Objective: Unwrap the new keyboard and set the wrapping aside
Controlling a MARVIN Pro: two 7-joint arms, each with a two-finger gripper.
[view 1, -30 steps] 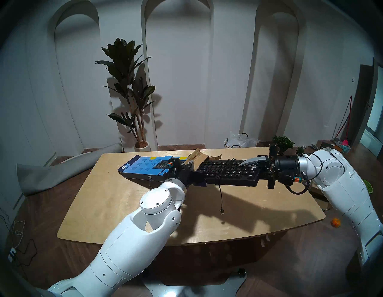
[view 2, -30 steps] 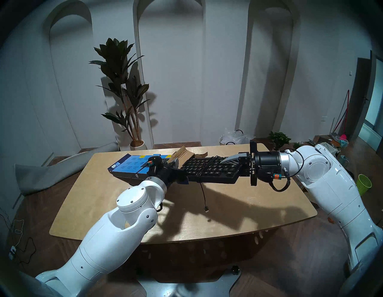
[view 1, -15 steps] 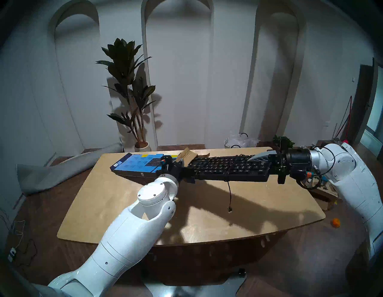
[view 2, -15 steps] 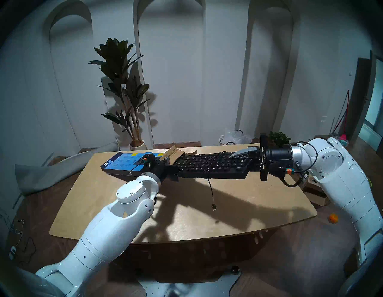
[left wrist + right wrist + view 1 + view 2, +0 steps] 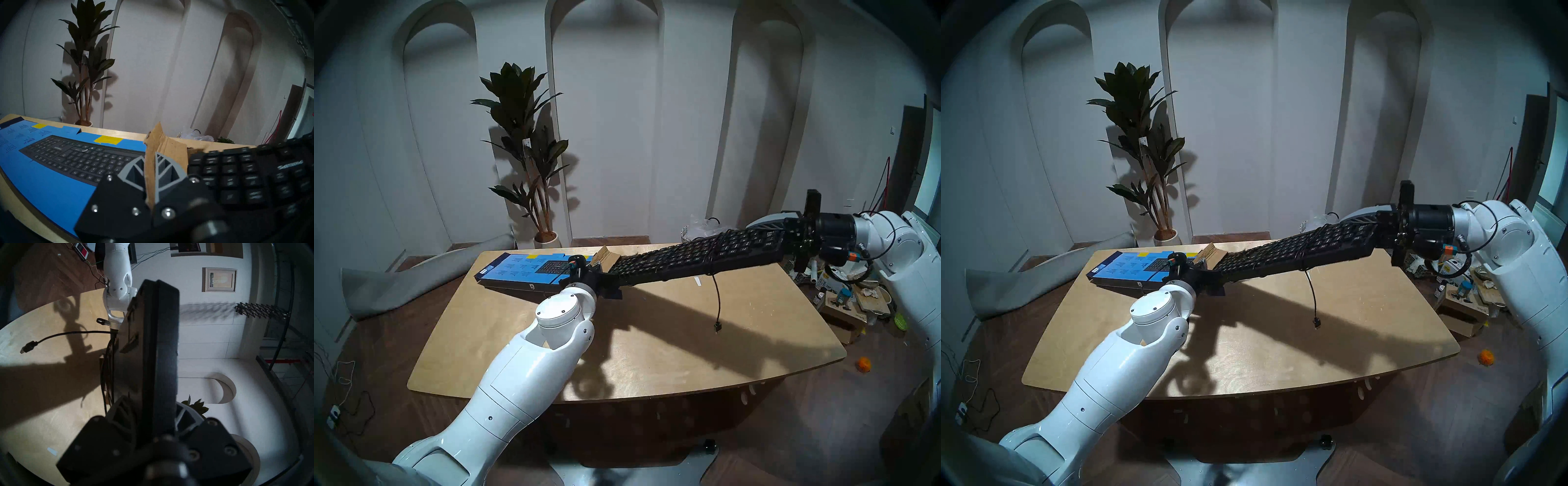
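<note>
The black keyboard point(image 5: 697, 258) hangs tilted over the table, with its right end raised. My right gripper point(image 5: 768, 237) is shut on that right end, as the right wrist view point(image 5: 153, 404) shows. The keyboard's left end is at the open mouth of the blue box point(image 5: 517, 271), which lies flat at the table's back left. My left gripper point(image 5: 149, 156) is shut on the box's brown inner flap point(image 5: 163, 149). The thin USB cable point(image 5: 717, 327) dangles from the keyboard, its plug well above the table. I cannot tell whether the keyboard's left end is still inside the box.
The wooden table point(image 5: 653, 356) is bare in front of the arms. A basket with a plastic bag point(image 5: 704, 230) stands behind its back right edge. Boxes and clutter point(image 5: 846, 298) lie on the floor at the right. A tall potted plant point(image 5: 531, 152) stands behind.
My right gripper has pulled the keyboard right and lifted its right end, so it now slopes upward. My left gripper has drawn the box left. The cable plug has swung right.
</note>
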